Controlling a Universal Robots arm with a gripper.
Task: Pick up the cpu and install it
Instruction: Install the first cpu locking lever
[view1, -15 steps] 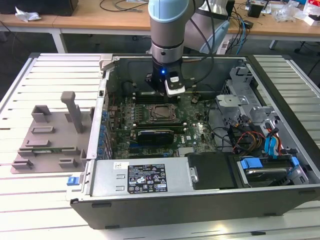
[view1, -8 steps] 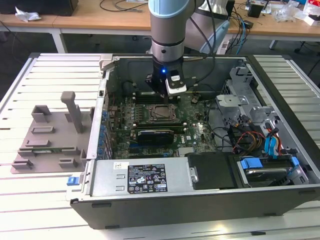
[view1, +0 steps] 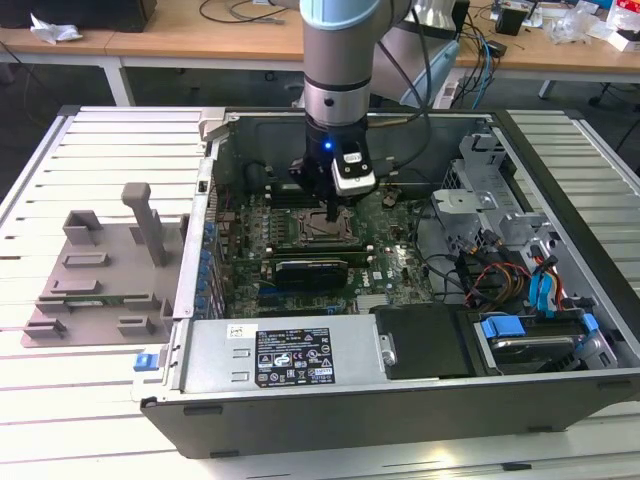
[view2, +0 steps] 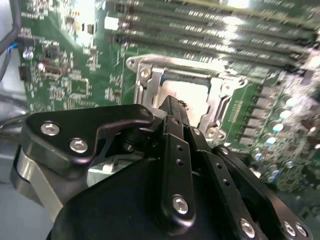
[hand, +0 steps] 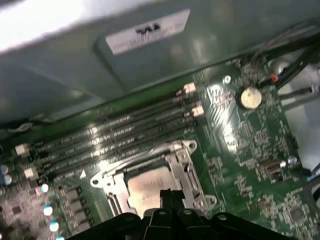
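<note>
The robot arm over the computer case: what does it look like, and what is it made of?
The arm is a thick round column, pale blue at the top and silver-grey below, with a small blue light. Black cables run beside it. The gripper is black metal, built of bolted links with shiny silver screws, narrowing toward its tip.

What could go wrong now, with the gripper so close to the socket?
1. The cpu lies in the socket under the gripper; if it is not seated flat, pressing may bend contacts.
2. The socket's metal frame stands close beside the gripper, which could catch on it when moving.
3. The memory slots are near, so a sideways slip may hit them.
</note>
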